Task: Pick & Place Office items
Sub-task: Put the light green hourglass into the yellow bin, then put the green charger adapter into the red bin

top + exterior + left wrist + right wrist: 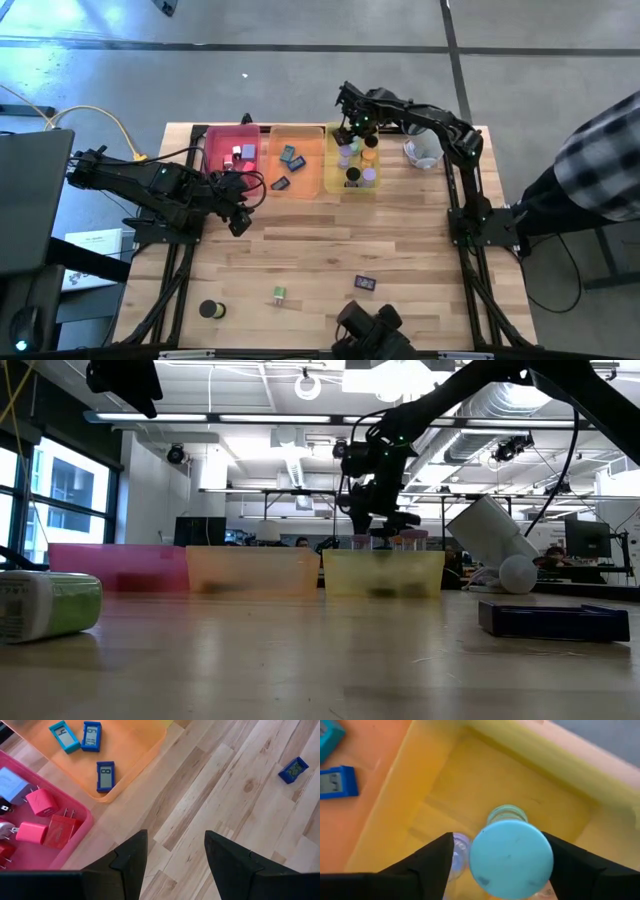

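My right gripper (pixel 350 126) hangs open over the yellow tray (pixel 334 178), fingers pointing down. Between its fingers a cylinder with a light blue cap (pixel 511 858) stands upright in that tray among other cylinders (pixel 368 176). My left gripper (pixel 175 855) waits open above bare table beside the pink tray (pixel 214 160), nothing between its fingers. The pink tray holds pink cubes (pixel 41 801). In the orange tray (pixel 310 184) lie blue rectangles (pixel 105 775). Loose on the table are a black cylinder (pixel 211 309), a green piece (pixel 280 294) and a dark blue rectangle (pixel 365 284). My right gripper stands on either side of the light blue cap (pixel 485 855), coming from above. A gap shows between the cap and one finger (pixel 437 862). Whether the other finger (pixel 570 867) touches the cap, I cannot tell. The cylinder stands upright in the yellow tray.
A white rounded device (pixel 422 150) lies at the far right of the table, beside the yellow tray. A person in a checked sleeve (pixel 600 150) stands off the right edge. A dark camera mount (pixel 368 330) sits at the near edge. Bare wood lies mid-table.
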Action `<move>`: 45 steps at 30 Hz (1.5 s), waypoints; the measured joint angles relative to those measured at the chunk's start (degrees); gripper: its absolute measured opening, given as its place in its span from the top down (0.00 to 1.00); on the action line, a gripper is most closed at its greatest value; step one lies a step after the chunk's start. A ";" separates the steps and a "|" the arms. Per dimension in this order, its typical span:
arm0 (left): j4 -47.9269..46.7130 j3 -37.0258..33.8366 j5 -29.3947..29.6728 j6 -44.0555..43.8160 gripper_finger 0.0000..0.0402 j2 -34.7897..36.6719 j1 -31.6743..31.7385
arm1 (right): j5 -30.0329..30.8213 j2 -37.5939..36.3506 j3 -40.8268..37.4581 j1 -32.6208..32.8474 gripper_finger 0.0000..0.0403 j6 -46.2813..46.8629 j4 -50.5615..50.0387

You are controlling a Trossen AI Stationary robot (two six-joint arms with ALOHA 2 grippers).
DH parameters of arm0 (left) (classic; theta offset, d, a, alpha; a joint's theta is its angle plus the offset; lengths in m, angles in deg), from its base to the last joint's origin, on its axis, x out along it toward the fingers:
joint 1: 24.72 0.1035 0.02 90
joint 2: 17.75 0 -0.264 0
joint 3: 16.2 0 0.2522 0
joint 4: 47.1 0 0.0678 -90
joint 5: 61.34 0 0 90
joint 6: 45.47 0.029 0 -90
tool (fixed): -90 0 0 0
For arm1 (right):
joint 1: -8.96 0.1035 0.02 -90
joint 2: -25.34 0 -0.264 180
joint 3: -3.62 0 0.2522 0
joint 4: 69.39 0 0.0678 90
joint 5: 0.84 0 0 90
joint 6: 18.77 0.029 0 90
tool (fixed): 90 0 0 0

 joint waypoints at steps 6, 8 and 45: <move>0.00 0.00 0.00 0.00 0.53 0.00 0.00 | -5.38 -0.07 0.00 -1.17 0.27 3.49 0.03; -0.01 0.00 -0.01 0.00 0.53 0.00 0.00 | -5.18 -0.09 0.00 -1.51 0.27 4.51 -0.65; -2.57 0.00 -7.44 -11.50 0.53 0.00 -0.02 | 1.58 -38.97 0.00 17.20 0.34 5.99 -9.50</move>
